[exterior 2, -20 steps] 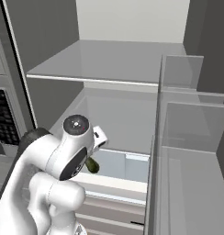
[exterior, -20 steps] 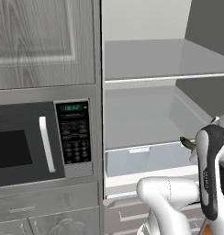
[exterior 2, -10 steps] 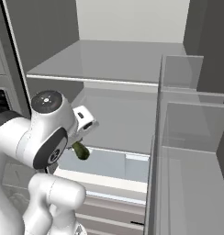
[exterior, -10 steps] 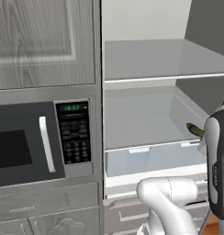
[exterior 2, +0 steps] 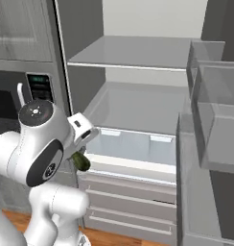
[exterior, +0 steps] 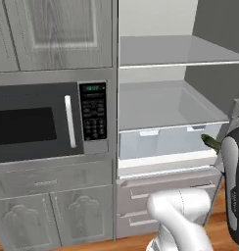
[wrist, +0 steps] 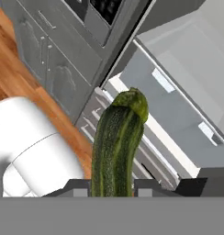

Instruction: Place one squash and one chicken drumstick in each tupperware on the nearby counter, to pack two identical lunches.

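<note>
My gripper (wrist: 111, 186) is shut on the squash (wrist: 117, 142), a small elongated dark green zucchini-like one that sticks straight out from between the fingers. In the right base view the squash (exterior 2: 81, 161) hangs under the white hand, and the gripper (exterior 2: 80, 153) sits in front of the open fridge's lower left corner. In the left base view the squash's tip (exterior: 209, 142) pokes out from behind the arm at the right edge. The tupperware, the chicken drumstick and the counter are out of view.
The open fridge has bare grey shelves (exterior: 165, 54) and a clear crisper drawer (exterior 2: 133, 146) over pull-out drawers (exterior: 160, 193). A microwave (exterior: 38, 122) is set into grey cabinets on the left. Door bins (exterior 2: 215, 120) stand on the right. The floor (wrist: 13, 55) is wooden.
Both base views have shifted, so the camera has moved. The arm has swung back from the fridge, carrying the squash, which stays in its grip.
</note>
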